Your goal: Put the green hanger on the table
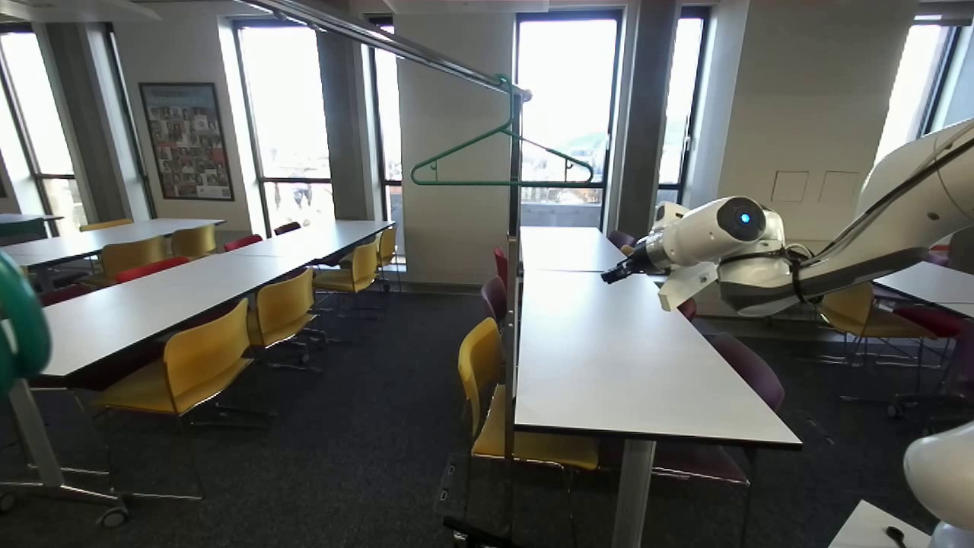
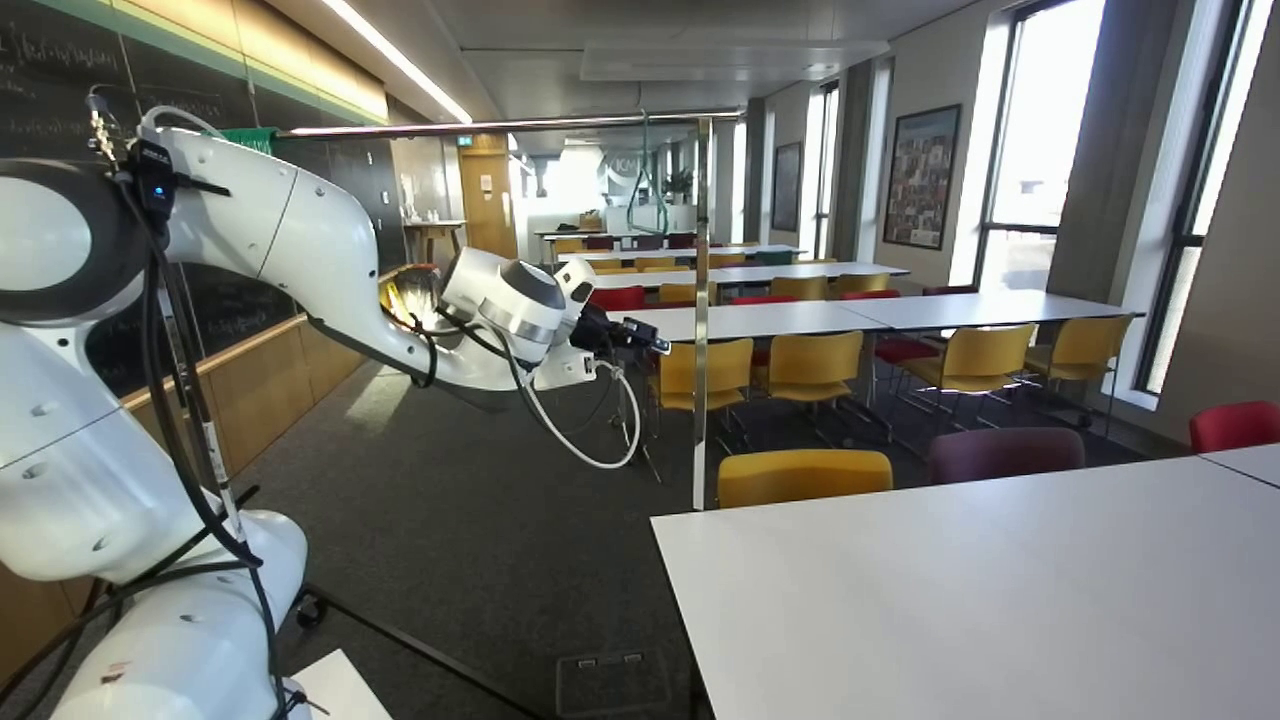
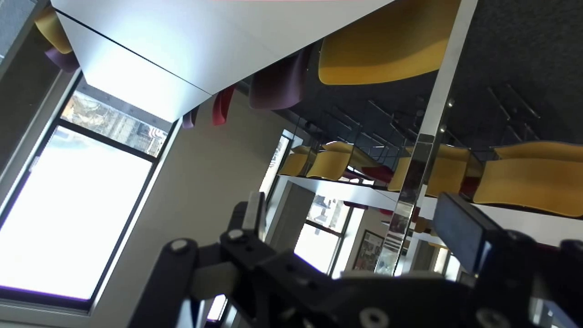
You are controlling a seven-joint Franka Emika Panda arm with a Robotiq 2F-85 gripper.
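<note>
The green hanger point(image 1: 487, 183) hangs by its hook near the end of a metal rail, its triangle hanging freely. In an exterior view it appears almost edge-on as a thin hanger point(image 2: 663, 215) beside the upright post. My gripper point(image 1: 611, 274) is lower than the hanger and apart from it, pointing toward the post. In the wrist view the gripper point(image 3: 349, 205) has its fingers spread wide, nothing held between them; the hanger is out of that view. The white-topped table point(image 1: 624, 358) is bare where seen, and its corner point(image 2: 960, 600) fills the lower right of an exterior view.
The chrome rail point(image 1: 426, 57) rests on an upright metal post point(image 2: 701, 400) standing beside the table edge. Yellow chairs point(image 1: 481, 358) and purple ones line the table. More green plastic point(image 1: 23, 327) shows at an exterior view's left edge. Other long tables point(image 1: 167, 304) stand beyond.
</note>
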